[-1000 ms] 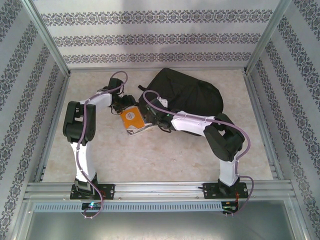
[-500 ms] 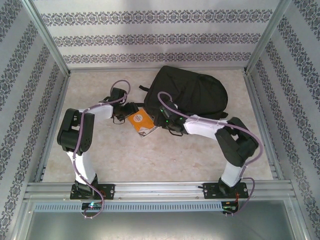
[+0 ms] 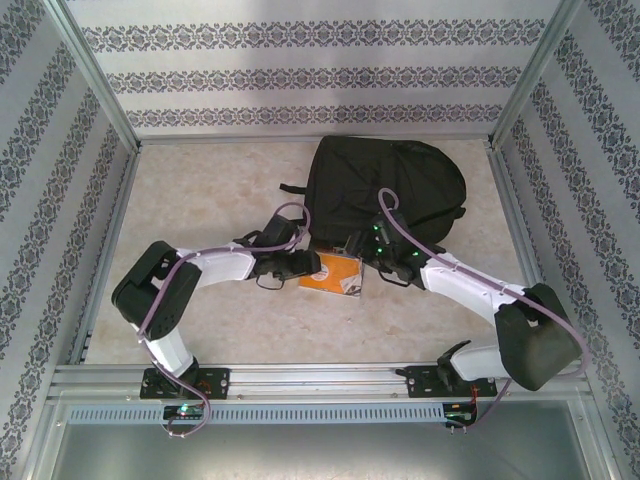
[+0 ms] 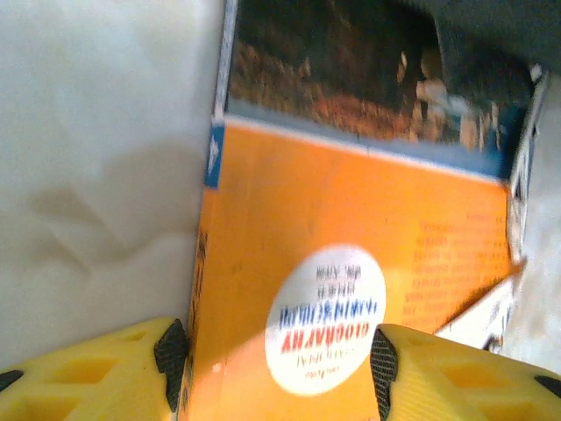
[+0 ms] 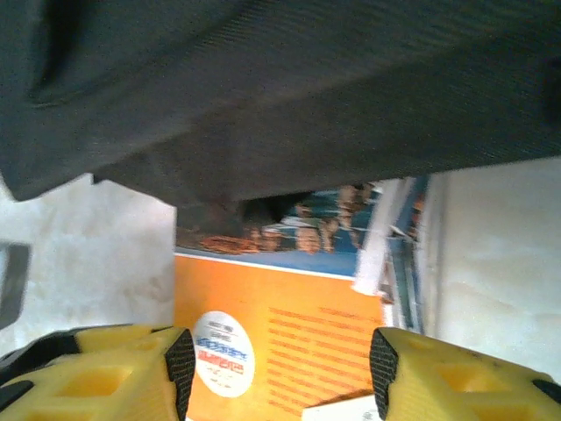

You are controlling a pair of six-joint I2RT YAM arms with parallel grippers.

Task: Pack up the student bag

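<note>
As arms [image 3: 215, 268] [image 3: 465, 285] stretch inward, end effectors [image 3: 303, 267] [image 3: 364, 258] flank book [image 3: 333, 276].

The pale, marbled table [image 3: 200, 190] carries a big black backpack [image 3: 390, 190] lying flat toward its far right side. Just in front of the backpack, an orange book [image 3: 333, 272] lies cover-up on the table, its far end tucked under the black fabric.

Your left arm [image 3: 215, 268] and right arm [image 3: 465, 288] wear white link shells between bulky black joints. A mauve cable [image 3: 385, 200] trails along each. Your left gripper [image 4: 276, 351] has yellow, honeycombed fingers [image 4: 88, 377] faced with black pads [image 4: 171, 349].
</note>
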